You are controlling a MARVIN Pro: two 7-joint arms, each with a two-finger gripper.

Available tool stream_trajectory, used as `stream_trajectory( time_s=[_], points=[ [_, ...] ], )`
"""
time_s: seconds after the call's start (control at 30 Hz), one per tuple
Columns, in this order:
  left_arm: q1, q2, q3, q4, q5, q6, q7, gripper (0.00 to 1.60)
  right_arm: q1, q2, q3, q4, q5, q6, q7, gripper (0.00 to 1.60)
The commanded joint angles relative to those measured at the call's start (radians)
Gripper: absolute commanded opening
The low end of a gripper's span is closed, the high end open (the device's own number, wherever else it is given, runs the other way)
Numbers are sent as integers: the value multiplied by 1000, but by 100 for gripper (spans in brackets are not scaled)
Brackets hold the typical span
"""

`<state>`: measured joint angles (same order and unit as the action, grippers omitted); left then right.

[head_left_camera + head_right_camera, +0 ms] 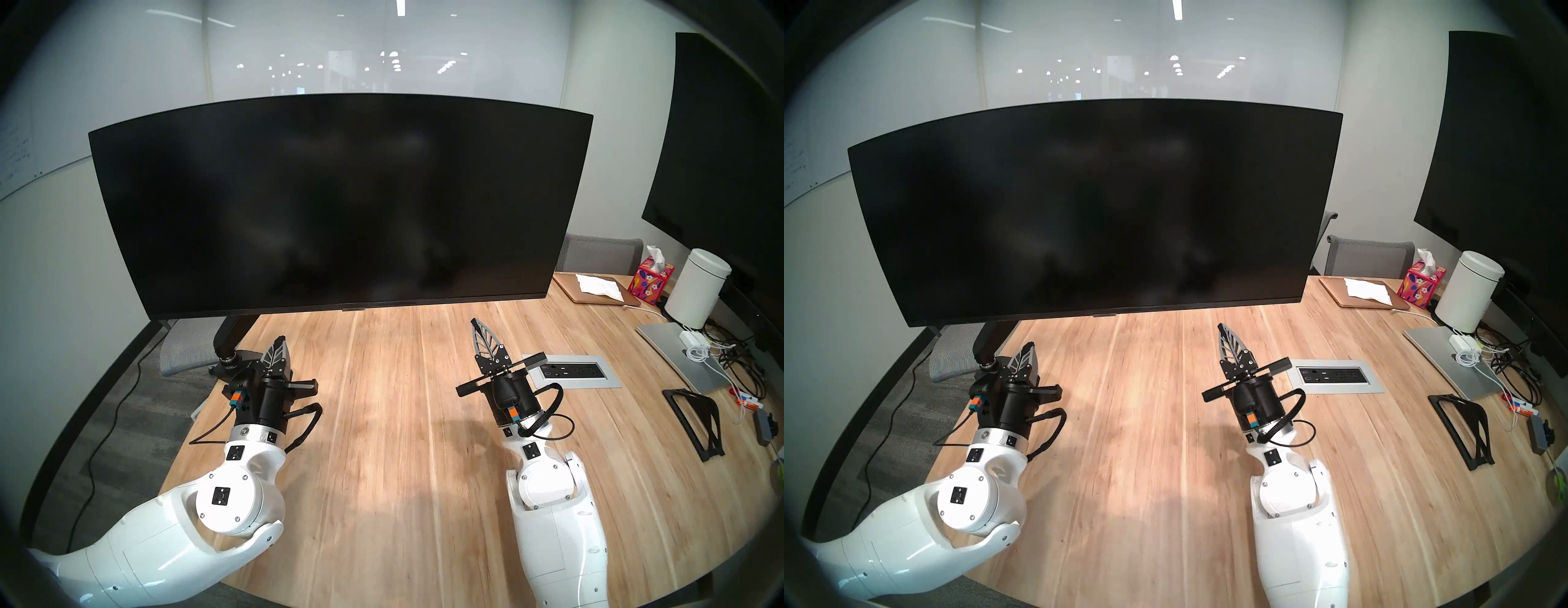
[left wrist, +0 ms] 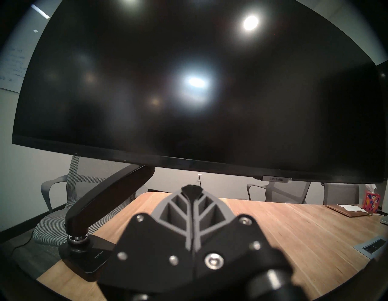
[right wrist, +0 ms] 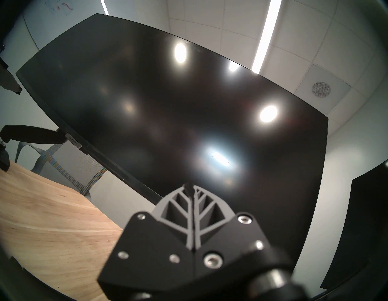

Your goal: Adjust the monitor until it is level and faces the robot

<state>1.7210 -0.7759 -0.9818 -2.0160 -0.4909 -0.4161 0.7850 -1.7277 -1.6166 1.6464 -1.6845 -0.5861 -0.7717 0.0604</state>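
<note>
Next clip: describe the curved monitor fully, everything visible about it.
The monitor is a very wide, curved black screen with a thin bezel, dark and unlit, mirroring ceiling lights in the wrist views. A small Samsung badge sits under its bottom edge. It floats above the wooden table on a black articulated arm rising from a flat base at the table's left edge. In the head view its left end hangs lower. Neither claw touches it.

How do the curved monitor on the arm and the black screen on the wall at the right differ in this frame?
The monitor is curved and very wide; the wall screen looks flat. The monitor hangs above the wooden table on a black articulated arm, its left end lower than its right; the wall screen sits against the wall, beyond the table's right side, partly cut off by the view's rim. Both are black and unlit.
</note>
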Motion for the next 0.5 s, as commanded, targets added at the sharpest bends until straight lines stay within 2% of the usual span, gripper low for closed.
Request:
stream_trajectory(
  time_s=[0.0,0.1,0.13,0.17,0.2,0.23,0.47],
  points=[
    [-5,-4,0,-20,9,-20,-7,0,9,0,-2,-16,4,-5,-2,13],
    [-5,-7,0,-17,10,-29,-5,0,9,0,-2,-16,4,-5,-2,13],
    [-5,-13,0,-18,8,-29,3,18,9,0,-2,-16,4,-5,-2,13],
    [-5,-13,0,-19,5,-27,3,58,9,0,-2,-16,4,-5,-2,13],
    [-5,-11,-1,-21,-4,-28,0,89,9,0,-2,-16,4,-5,-2,13],
    [-5,-11,0,-21,-4,-28,0,160,9,0,-2,-16,4,-5,-2,13],
    [-5,-11,0,-21,-4,-29,0,160,9,0,-2,-16,4,-5,-2,13]
  ],
)
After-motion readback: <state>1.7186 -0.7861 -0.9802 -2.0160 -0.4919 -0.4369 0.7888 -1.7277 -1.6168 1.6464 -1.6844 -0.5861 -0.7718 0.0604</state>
